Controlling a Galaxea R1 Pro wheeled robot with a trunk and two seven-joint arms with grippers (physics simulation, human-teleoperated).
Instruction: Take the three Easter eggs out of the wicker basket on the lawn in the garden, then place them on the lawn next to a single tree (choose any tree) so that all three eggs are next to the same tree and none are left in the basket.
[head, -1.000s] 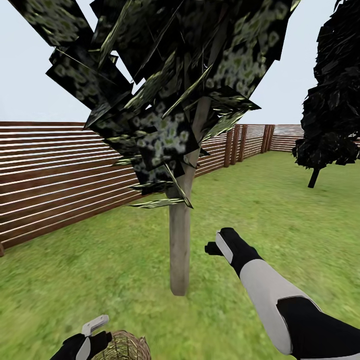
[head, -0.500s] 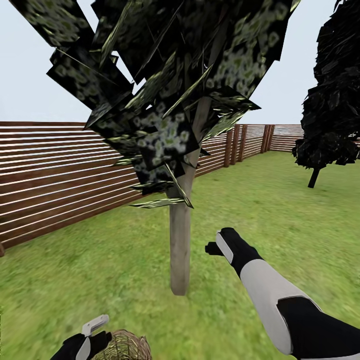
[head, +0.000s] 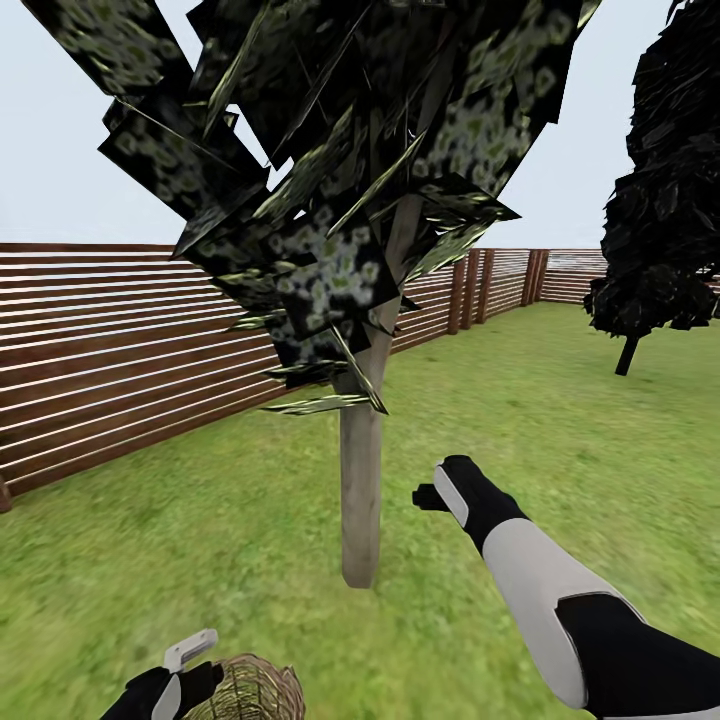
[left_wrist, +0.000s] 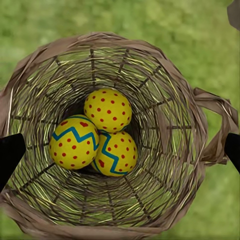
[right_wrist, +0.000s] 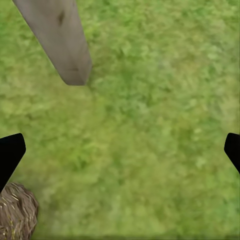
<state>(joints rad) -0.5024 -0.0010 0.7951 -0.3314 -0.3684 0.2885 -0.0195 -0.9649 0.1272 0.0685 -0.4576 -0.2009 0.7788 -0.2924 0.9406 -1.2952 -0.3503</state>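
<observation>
The wicker basket (left_wrist: 170, 65) lies directly under my left gripper (left_wrist: 120, 150), which is open, its dark fingertips (left_wrist: 10, 157) spread wide over the rim. Three yellow Easter eggs sit together on the basket's bottom: one with red dots (left_wrist: 108, 109), and two with red dots and blue zigzag bands (left_wrist: 74, 142) (left_wrist: 116, 154). In the head view the basket (head: 255, 690) is at the lower edge, beside my left gripper (head: 195, 662). The tree (head: 362, 480) stands on the lawn (head: 560, 420) just ahead. My right gripper (head: 432, 497) hovers open over grass right of the trunk (right_wrist: 57, 35), holding nothing.
A brown slat fence (head: 120, 350) runs along the left and back of the garden. An all-black tree (head: 660, 220) stands far right. The tree's low foliage (head: 330, 200) hangs above the arms. Grass stretches around the trunk, and the basket's edge (right_wrist: 15, 215) shows near it.
The whole head view has shifted very slightly. Both arms and the basket hold their places.
</observation>
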